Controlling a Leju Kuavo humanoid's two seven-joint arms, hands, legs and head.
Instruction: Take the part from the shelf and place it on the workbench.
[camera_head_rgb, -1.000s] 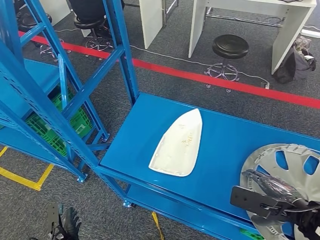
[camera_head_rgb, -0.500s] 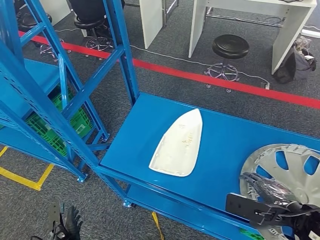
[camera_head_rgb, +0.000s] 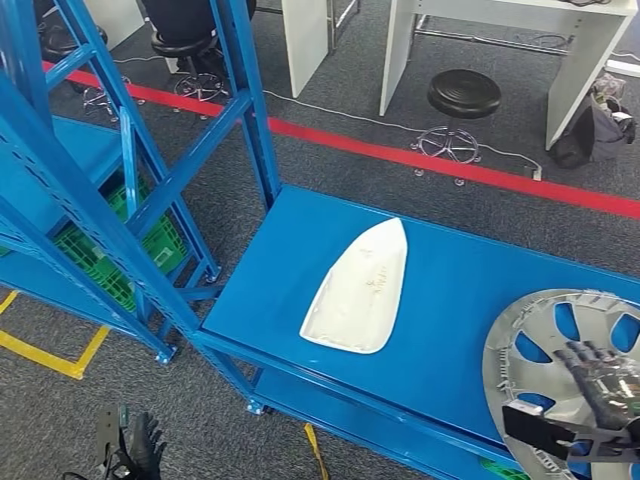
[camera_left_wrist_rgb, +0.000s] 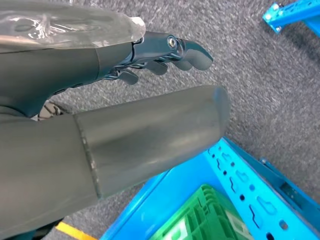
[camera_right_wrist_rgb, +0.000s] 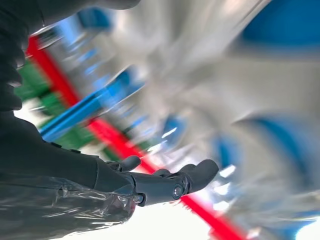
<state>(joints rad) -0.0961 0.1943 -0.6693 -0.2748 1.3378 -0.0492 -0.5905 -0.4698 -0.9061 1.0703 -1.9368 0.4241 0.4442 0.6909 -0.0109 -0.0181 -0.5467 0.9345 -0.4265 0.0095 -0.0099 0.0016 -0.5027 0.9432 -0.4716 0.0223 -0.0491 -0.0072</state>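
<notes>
Lying flat on the blue shelf (camera_head_rgb: 453, 290): a white, teardrop-shaped part (camera_head_rgb: 357, 290), its narrow tip pointing away from the robot, and a silver spoked wheel cover (camera_head_rgb: 562, 375), resting well apart at the shelf's right end.

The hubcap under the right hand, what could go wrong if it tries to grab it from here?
1. The silver hubcap lies flat at the near edge of the blue shelf, so a push from the open right hand might slide it off onto the carpet.
2. The right wrist view is heavily blurred, so finger placement on the spokes may be poorly judged.
3. The white part lies close by on the same shelf; a sliding hubcap could knock it.
</notes>
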